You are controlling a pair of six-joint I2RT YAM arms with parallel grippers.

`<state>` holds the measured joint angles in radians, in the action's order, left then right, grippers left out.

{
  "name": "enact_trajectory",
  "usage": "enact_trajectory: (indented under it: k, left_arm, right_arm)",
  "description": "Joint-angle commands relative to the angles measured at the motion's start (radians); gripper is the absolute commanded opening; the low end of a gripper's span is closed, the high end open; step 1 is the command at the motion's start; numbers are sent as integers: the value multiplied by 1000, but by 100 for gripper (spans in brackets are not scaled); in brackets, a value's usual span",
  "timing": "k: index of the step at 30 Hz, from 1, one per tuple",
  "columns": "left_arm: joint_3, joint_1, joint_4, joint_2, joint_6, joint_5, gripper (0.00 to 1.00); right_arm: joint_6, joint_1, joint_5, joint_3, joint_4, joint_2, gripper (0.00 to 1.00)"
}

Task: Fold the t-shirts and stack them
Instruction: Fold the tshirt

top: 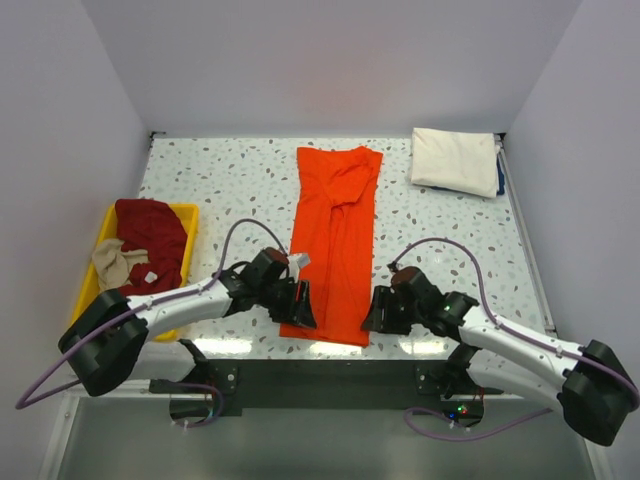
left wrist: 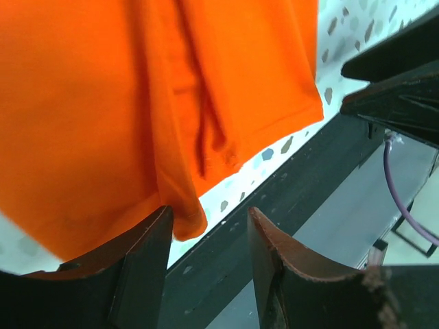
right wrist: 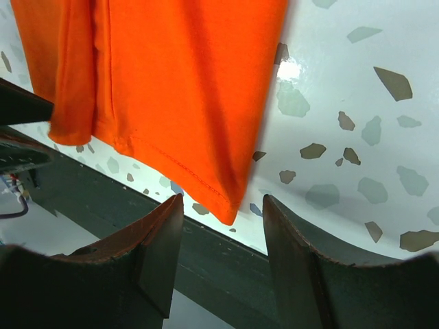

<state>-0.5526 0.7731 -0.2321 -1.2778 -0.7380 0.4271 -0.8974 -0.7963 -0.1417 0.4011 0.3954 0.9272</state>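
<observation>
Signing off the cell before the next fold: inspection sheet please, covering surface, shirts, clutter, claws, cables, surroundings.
Surface: speckled white table, no spills seen.
Job's things: orange t-shirt lying lengthwise at centre, hem at the near edge; cream t-shirt folded far right; dark red t-shirt and beige t-shirt bunched in the yellow tray.
Clutter: dark blue edge under the cream one, cannot tell what.
Claws: left claw open over the hem, in from its left corner; right claw open at its right corner.
Cables: purple cables looped over both arms.
Surroundings: plain white walls, nothing else seen.

shirt (top: 335, 240) ctr, tray (top: 191, 222) L, folded tee (top: 455, 160) back-R
</observation>
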Motion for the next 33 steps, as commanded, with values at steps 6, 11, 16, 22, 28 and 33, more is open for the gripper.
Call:
enact_trajectory:
  k: [6,11,16,22,28,33]
  left_arm:
    - [-49,66,189,-75,-66,88,56]
    - [-64,74,208,-84,-70,96,57]
    - [-125,48,20,34,-20,-106,56]
    - [-46,-158,-217,187,8,-200,52]
    - [71,-172,-216,218,-15,-192,52]
    - [128,-172,-168,232,-44,-134,50]
  right_arm:
    - [-17,2,19,-15,-4,-37,54]
    - [-23,2,21,-21,-6,-44,54]
    - [-43,2,21,-33,10,-63,54]
    - [-123,2,-2,-111,17,-126,53]
    - [-212,2,-62,-186,-61,-114,49]
    - [-253,0,-85,-209,-98,-77,44]
